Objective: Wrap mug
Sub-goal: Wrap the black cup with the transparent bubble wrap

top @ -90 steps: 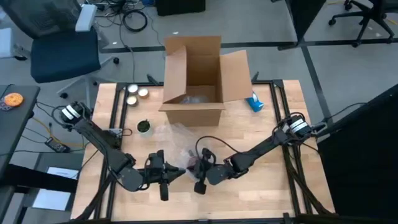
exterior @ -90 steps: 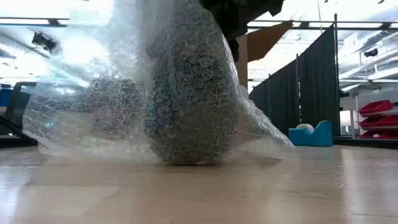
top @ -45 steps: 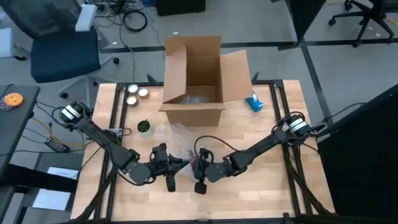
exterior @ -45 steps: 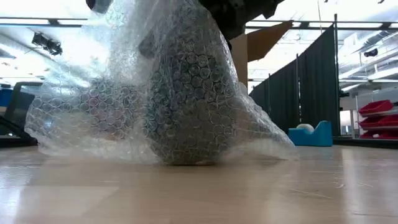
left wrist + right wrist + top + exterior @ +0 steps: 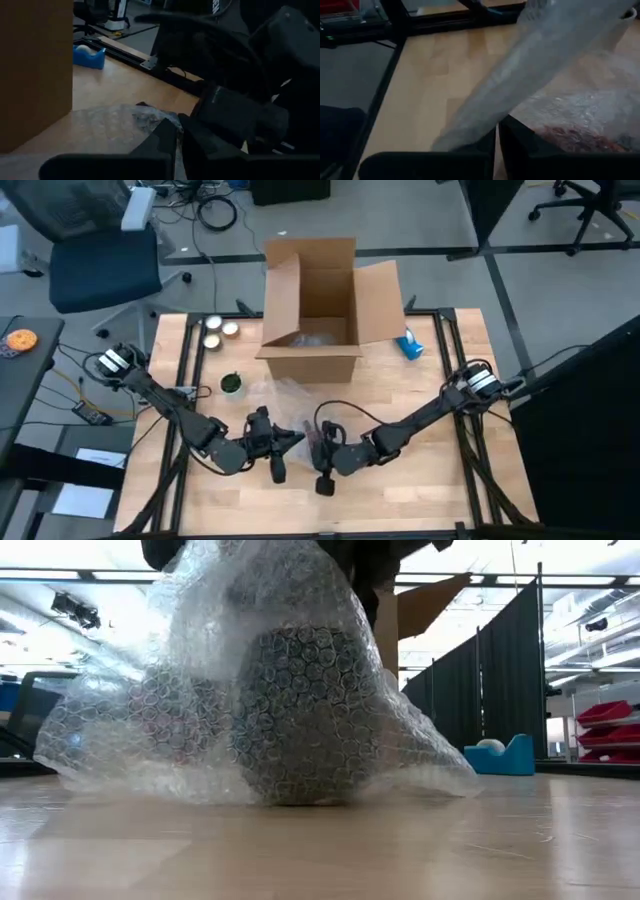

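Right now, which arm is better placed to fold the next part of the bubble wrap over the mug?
Probably right. The right gripper is shut on a strip of the bubble wrap just beside the mug. The left gripper is shut, beside the bundle, holding a bit of the bubble wrap.

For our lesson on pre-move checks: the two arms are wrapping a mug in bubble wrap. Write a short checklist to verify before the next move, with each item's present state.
1. Mug under the bubble wrap and resting on the table: ok.
2. Wrap closed all round the mug: not ok; loose sheet spreads to both sides.
3. Left gripper at the wrap: ok.
4. Right gripper pinching a fold of wrap: ok, by the right wrist view.
5. Cardboard box open and apart from the arms: ok.
6. Mug upright: cannot tell.
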Tool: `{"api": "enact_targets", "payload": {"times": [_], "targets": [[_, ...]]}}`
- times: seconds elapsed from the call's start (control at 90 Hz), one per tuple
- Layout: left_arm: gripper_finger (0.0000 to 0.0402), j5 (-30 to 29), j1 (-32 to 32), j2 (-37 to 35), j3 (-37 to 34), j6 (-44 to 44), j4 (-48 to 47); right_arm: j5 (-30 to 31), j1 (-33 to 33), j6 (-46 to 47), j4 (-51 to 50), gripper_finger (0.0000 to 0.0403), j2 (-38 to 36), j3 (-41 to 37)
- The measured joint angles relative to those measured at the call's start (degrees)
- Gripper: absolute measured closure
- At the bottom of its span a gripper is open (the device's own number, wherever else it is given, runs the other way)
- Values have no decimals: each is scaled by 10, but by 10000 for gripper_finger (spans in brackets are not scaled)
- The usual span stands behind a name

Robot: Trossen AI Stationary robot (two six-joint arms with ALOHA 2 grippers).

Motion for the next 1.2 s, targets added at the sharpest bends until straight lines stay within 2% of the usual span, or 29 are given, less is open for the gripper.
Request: {"api": "enact_targets", "payload": {"times": [0.367,0.656,0.878,1.033,1.2], "targets": [[402,-8,8,17,0,-2,-2,23,20,19,-91,403,-65,0],[402,-8,39,56,0,-5,29,47,46,18,-108,403,-119,0],[402,-7,59,57,0,-5,31,47,48,16,-94,403,-113,0],[402,-7,68,61,0,-5,31,40,26,19,-72,403,-86,0],[401,-5,69,62,0,-11,25,28,2,65,-109,403,-53,0]]}}
